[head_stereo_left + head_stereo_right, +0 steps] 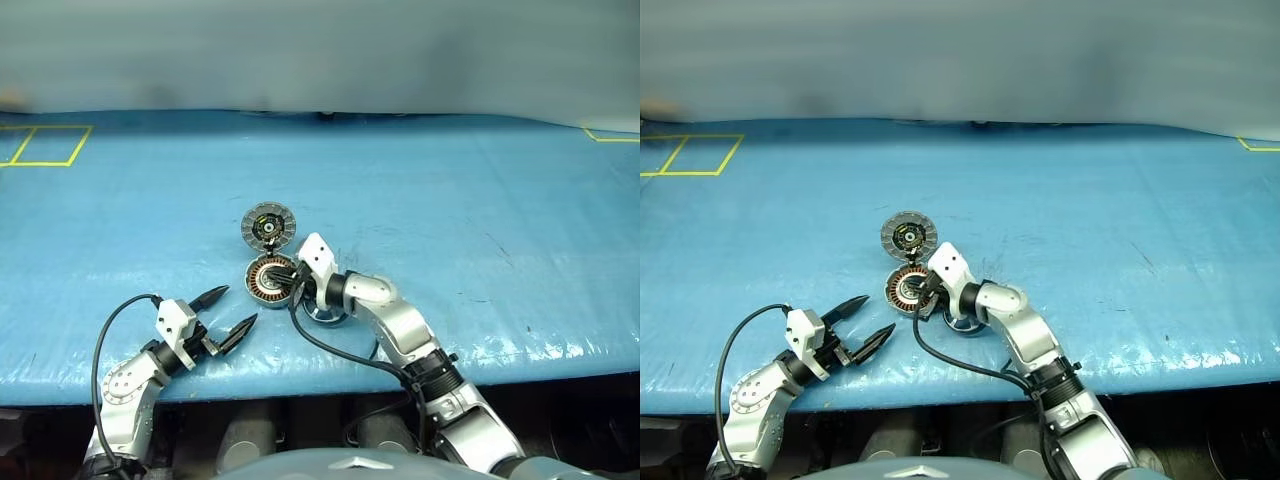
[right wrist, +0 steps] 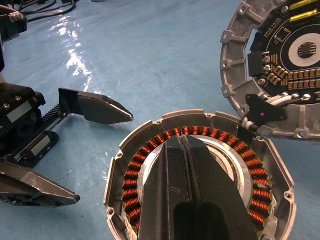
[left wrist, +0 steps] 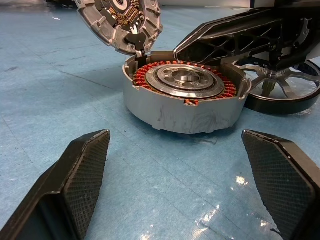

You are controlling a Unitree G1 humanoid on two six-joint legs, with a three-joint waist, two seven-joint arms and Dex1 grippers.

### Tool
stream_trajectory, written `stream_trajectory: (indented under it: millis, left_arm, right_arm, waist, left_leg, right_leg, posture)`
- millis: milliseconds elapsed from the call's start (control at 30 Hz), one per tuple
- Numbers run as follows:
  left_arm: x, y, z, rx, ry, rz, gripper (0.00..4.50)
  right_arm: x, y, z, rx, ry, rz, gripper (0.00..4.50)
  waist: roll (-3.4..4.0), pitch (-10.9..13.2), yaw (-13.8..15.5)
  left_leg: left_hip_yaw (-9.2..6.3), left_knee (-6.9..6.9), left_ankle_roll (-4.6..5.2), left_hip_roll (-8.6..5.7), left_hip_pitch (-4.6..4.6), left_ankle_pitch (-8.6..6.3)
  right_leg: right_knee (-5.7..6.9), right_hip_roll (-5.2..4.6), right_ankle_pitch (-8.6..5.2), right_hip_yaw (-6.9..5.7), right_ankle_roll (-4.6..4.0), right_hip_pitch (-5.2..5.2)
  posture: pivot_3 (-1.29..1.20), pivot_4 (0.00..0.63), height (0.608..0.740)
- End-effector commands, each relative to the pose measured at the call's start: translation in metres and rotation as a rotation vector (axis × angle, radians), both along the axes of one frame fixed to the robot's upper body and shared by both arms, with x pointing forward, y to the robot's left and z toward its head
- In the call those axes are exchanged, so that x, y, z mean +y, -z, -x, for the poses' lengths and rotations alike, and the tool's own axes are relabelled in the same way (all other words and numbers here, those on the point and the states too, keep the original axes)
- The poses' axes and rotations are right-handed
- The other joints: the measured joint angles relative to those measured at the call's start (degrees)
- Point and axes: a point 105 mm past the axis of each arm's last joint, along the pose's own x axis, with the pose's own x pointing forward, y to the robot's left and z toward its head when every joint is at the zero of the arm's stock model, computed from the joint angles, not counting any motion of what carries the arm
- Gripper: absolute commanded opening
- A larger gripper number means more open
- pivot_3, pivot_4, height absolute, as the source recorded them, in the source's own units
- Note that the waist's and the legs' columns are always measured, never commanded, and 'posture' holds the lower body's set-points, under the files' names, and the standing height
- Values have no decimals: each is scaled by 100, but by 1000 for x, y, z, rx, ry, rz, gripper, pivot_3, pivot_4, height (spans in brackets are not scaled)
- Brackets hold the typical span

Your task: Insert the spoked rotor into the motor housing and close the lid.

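On the blue bench (image 1: 480, 200), the motor housing (image 1: 270, 279) sat open, its lid (image 1: 268, 226) raised. The spoked rotor (image 3: 282, 90) lay beside it, not yet inserted. The right claw (image 2: 184, 150) hovered pinched together, empty; the left claw (image 1: 232, 312) was spread apart.

Motor housing (image 1: 268, 279) between lid (image 1: 268, 225), spoked rotor (image 1: 328, 313)

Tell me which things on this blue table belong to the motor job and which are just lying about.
Part of the job:
motor housing, copper coils showing
lid, propped open at the housing's rim
spoked rotor, on the table beside the housing
right gripper, jaws shut over the housing
left gripper, jaws open

Just lying about:
yellow tape markings at the far corner of the blue table
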Motion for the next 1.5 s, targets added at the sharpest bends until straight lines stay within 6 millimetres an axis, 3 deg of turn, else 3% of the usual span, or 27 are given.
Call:
stream_trajectory:
  millis: [33, 300, 733, 900, 1033, 1133, 1200, 1500]
  left_arm:
    - [0, 4, 3, 10, -12, -2, 4500]
    - [0, 4, 4, 11, -16, -2, 4500]
    - [-1, 3, 2, 8, -11, -1, 4500]
    - [0, 0, 0, -2, 2, -3, 4500]
    - [-1, -3, 0, -10, 26, -4, 4500]
    - [0, -5, 0, -10, 42, -6, 4500]
    - [1, -6, 0, -11, 52, -11, 4500]
    - [4, -13, -3, -34, 68, -30, 4500]
  right_arm:
    - [7, -3, 3, -31, -33, 21, 15]
    - [7, -1, -5, -60, 14, 93, 15]
    - [-4, -41, 1, -104, 14, -25, 15]
    - [-41, -49, 7, -152, 64, -10, 15]
    - [-72, -48, 33, -140, -11, 42, 15]
    - [-89, -46, 41, -132, 11, 90, 887]
    - [-96, -44, 46, -125, 12, 120, 1432]
    - [-107, -21, 38, -122, 48, 291, 1432]
  waist:
    - [0, 0, -2]
    - [-1, -1, -6]
    - [-1, -1, 5]
    - [-2, 0, 19]
    - [-6, 3, 25]
    - [-7, 4, 4]
    - [-10, 6, 16]
    - [-24, 14, 26]
  left_leg:
    - [0, 0, 0, 0, 0, 0]
    - [0, 2, -1, 1, 3, 1]
    - [0, 1, -1, 1, 1, 0]
    - [-2, 0, -1, 0, -3, 0]
    - [-2, 1, 4, -1, -8, -4]
    - [-2, 0, 2, 5, -6, -3]
    - [-2, 0, 0, 8, -7, -2]
    - [-2, 2, 1, 6, -13, -3]
  right_leg:
    - [0, 0, 0, 0, 0, 0]
    - [3, 0, 0, 0, 1, 1]
    - [1, -2, -1, -1, 1, 0]
    - [-1, -4, -1, -6, 1, 0]
    - [-8, -9, -14, -9, 23, -1]
    - [-7, -5, -16, -9, 24, -2]
    - [-6, -3, -18, -13, 24, -2]
    - [-11, -9, -18, -16, 25, -4]
  posture:
    - [0, 150, 740]
    - [0, 150, 740]
    - [0, 150, 740]
    - [0, 150, 740]
    - [0, 150, 740]
    - [0, 150, 740]
    - [0, 150, 740]
    - [0, 150, 740]
